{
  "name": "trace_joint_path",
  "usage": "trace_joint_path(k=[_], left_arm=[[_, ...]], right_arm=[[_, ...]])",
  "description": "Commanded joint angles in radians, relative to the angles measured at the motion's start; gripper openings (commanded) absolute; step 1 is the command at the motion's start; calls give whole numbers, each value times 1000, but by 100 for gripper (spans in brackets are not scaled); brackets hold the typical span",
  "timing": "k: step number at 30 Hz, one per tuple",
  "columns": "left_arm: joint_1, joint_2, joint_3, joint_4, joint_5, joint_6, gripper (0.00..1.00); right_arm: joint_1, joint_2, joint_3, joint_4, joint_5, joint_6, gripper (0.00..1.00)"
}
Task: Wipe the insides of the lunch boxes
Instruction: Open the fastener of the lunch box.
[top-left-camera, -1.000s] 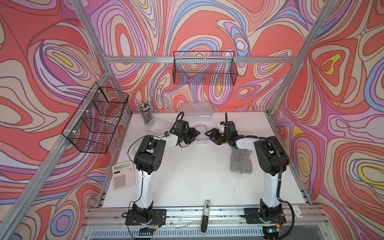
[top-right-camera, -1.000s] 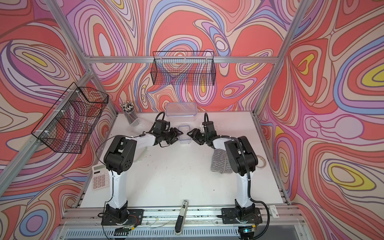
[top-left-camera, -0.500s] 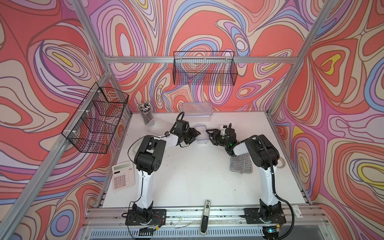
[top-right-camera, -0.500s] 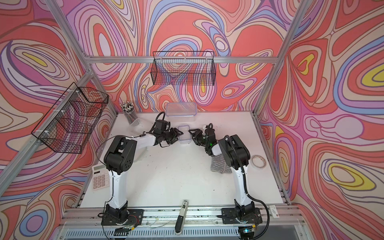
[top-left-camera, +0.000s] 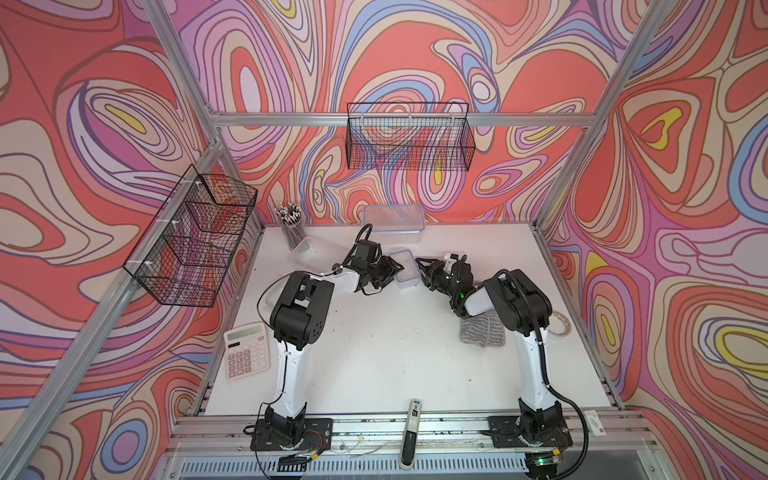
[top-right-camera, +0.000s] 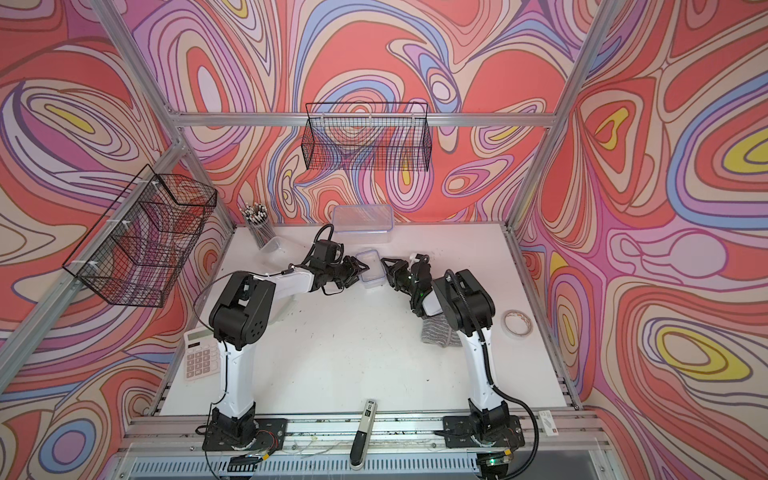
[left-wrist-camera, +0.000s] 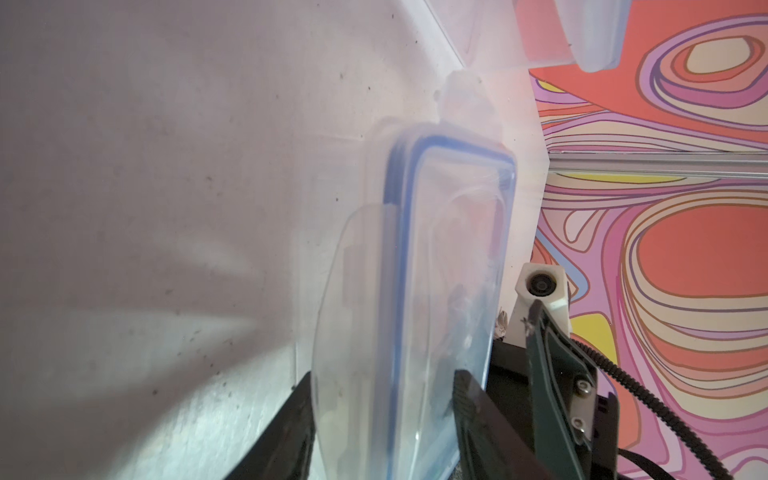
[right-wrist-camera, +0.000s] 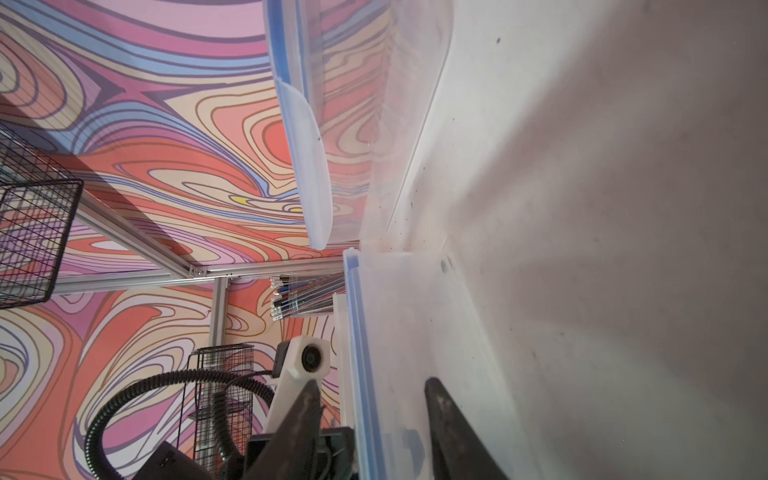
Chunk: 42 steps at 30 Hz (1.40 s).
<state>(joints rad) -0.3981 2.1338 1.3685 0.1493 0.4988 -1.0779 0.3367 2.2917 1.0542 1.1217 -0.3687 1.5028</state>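
Observation:
The small lunch box (top-left-camera: 406, 269) (top-right-camera: 371, 270), clear with a blue-rimmed lid, lies mid-table between both grippers. My left gripper (top-left-camera: 395, 266) (left-wrist-camera: 382, 374) is shut on its left end, one finger on the lid side and one on the base side of the small lunch box (left-wrist-camera: 449, 249). My right gripper (top-left-camera: 419, 264) (right-wrist-camera: 371, 380) stands open at the right end. Its jaws straddle the lid edge of the small lunch box (right-wrist-camera: 415, 332), and one finger is clear of the rim. The large lunch box (top-left-camera: 392, 220) stands lidded at the back. A third clear tub (top-left-camera: 306, 245) sits beside the pen cup.
A grey striped cloth (top-left-camera: 482, 332) lies partly under the right arm. The pen cup (top-left-camera: 291, 226) is at the back left, a calculator (top-left-camera: 246, 351) at the left edge and a tape roll (top-right-camera: 516, 323) at the right. Wire baskets (top-left-camera: 409, 137) hang on the walls.
My right gripper has stayed by the small lunch box's end, while its elbow swung to the left. The left jaws have closed a little.

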Motion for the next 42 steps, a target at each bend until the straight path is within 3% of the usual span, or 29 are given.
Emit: trace_joint_path(k=[1,25,35,42], left_arm=[[-15,-2,9,-64,-14,1,53],[-19,12,36,-101,-29,16,52],[7,24,43,-101,-25,18,51],[28,29,64,-117,-23,30,52]], right_arm=[[16,33,0,113,26,71,36],[31,16,-61,104,48,66,3],[60,-96,-123,-81,64,-71,2],[109,-116,-140,-133,89,-92,14]])
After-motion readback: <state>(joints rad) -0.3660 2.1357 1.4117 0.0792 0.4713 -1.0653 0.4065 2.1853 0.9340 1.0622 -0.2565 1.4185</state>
